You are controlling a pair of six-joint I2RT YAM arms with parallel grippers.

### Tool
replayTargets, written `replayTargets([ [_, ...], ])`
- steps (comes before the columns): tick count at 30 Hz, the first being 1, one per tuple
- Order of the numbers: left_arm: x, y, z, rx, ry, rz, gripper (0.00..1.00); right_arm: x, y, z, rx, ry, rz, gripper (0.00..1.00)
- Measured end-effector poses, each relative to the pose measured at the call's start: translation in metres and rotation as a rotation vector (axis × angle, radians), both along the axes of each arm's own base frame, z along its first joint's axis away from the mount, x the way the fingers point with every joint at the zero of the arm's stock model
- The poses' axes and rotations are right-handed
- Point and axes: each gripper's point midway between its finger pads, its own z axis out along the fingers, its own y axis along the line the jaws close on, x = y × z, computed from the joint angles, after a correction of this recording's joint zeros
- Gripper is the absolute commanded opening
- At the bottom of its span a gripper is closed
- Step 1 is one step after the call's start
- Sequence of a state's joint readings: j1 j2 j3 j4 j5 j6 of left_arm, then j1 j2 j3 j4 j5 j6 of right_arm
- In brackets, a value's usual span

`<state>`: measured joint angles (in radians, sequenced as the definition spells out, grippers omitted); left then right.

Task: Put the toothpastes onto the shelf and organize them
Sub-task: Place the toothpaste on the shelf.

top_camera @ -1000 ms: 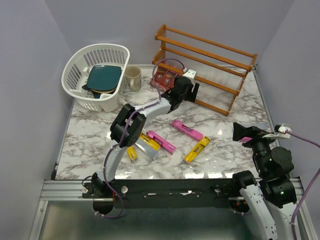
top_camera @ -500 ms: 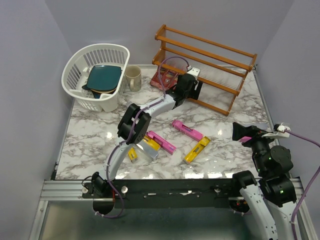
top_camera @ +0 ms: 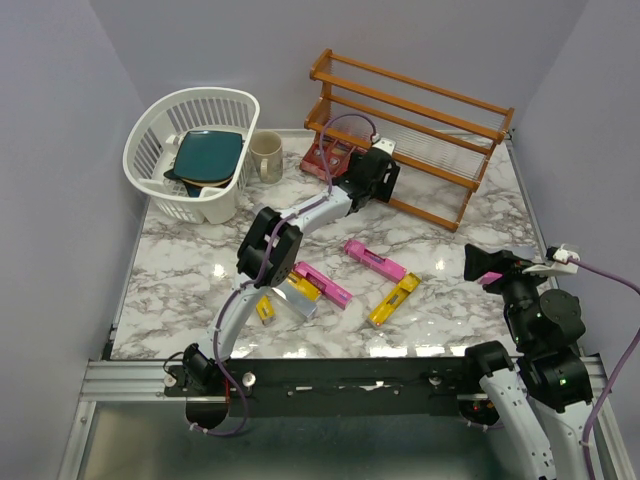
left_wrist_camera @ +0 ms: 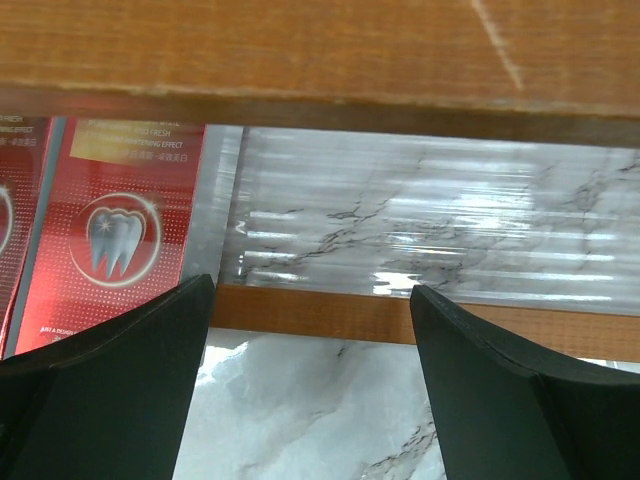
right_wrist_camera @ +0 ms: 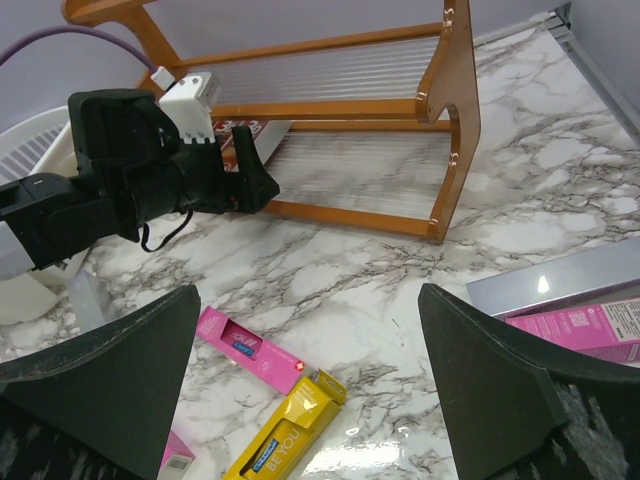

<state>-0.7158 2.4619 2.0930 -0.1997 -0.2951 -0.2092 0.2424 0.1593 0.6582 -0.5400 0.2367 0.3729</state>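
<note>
The shelf (top_camera: 420, 125) stands at the back of the table, with red toothpastes (top_camera: 325, 156) lying at the left end of its bottom tier. My left gripper (top_camera: 390, 182) is open and empty at that tier's front rail (left_wrist_camera: 330, 312), and a red carton (left_wrist_camera: 135, 240) lies just left of it. On the marble lie loose toothpastes: a pink one (top_camera: 375, 260), a yellow one (top_camera: 394, 300), and a pink, yellow and silver cluster (top_camera: 305, 288). My right gripper (right_wrist_camera: 310, 385) hangs open above the table's right side, beside a pink-and-silver carton (right_wrist_camera: 590, 318).
A white basket (top_camera: 150, 170) holding teal plates (top_camera: 208, 155) stands at the back left, with a beige mug (top_camera: 266, 156) beside it. The left arm stretches diagonally over the table's middle. Grey walls close in both sides.
My left arm has reached a little farther toward the shelf's bottom tier and its jaws have spread wider. The right arm has stayed put.
</note>
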Motion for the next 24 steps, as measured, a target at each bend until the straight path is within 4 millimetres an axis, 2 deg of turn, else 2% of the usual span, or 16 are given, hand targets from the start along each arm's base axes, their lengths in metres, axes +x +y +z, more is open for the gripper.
replayTargets([
  [14,0.002,0.005,0.002,0.018,-0.016,0.031,0.94,0.000,0.003,0.000,0.000,0.000,0.015,0.99],
  [18,-0.007,0.008,0.003,0.009,-0.008,0.015,0.95,0.000,0.006,0.000,-0.004,0.001,0.034,0.99],
  [21,-0.016,0.010,0.010,-0.006,-0.002,-0.003,0.97,-0.001,0.009,-0.001,-0.008,0.003,0.051,0.99],
  [24,-0.022,0.009,0.028,-0.043,-0.010,-0.022,0.97,-0.001,0.012,-0.001,-0.013,0.003,0.072,0.99],
])
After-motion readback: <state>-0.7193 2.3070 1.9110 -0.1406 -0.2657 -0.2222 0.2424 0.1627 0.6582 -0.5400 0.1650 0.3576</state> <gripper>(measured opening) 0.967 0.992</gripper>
